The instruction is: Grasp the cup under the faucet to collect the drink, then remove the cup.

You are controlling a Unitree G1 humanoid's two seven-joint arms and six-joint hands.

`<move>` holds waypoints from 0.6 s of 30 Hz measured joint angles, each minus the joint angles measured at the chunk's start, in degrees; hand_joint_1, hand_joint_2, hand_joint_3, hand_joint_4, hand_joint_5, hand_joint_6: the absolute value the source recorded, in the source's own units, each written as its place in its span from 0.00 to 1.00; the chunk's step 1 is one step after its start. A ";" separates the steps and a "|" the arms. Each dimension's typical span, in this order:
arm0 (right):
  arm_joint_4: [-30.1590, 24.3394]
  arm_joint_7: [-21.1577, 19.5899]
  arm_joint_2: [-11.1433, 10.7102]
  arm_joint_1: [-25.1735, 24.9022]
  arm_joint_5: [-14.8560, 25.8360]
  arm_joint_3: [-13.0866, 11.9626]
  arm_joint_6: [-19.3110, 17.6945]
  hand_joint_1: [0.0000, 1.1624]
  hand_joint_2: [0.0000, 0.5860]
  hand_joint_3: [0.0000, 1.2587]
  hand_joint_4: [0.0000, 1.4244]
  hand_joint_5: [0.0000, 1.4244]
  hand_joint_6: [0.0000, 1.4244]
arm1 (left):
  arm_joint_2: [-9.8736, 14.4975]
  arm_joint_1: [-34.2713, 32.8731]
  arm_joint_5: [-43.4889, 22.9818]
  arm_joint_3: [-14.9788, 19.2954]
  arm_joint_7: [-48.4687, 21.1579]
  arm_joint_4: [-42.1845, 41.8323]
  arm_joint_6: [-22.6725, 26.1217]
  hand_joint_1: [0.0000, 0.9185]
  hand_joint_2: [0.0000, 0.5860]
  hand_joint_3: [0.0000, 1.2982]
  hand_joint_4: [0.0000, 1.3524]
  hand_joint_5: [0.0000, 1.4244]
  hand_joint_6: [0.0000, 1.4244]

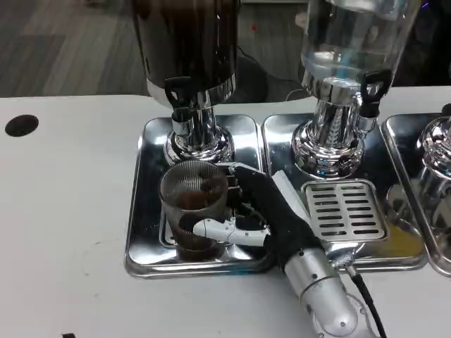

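Note:
A clear ribbed cup (193, 204) with a little dark drink in its bottom stands on the left steel tray (141, 232), directly below the black-handled faucet (179, 98) of the dark drink dispenser (187, 42). My right hand (246, 211) grips the cup from its right side, one white finger wrapped across the front near the base and black fingers behind it. The silver right forearm (320, 285) reaches in from the lower right.
A second dispenser with clear liquid (349, 42) stands on the middle tray above a slotted drip grate (345, 210). A third chrome base (437, 151) sits at the right edge. Bare white table (63, 211) spreads to the left, with a black hole (21, 125).

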 measured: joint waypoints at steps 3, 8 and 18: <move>-0.71 0.37 -0.46 0.48 0.00 -0.02 -0.08 0.63 0.15 0.34 0.33 0.32 0.23 | 0.02 -0.12 0.00 -0.14 -0.40 0.00 0.17 0.00 0.19 0.22 0.09 0.16 0.32; -1.85 0.97 -0.90 1.51 0.02 -0.19 -0.43 0.63 0.14 0.34 0.33 0.32 0.23 | 0.13 -1.17 0.12 -1.25 -0.94 0.02 0.91 0.00 0.19 0.22 0.09 0.16 0.32; -4.36 2.39 -2.71 3.95 0.32 -0.82 -1.58 0.62 0.12 0.34 0.33 0.32 0.23 | 0.69 -2.42 0.46 -2.42 -1.14 0.03 2.63 0.00 0.19 0.22 0.09 0.16 0.32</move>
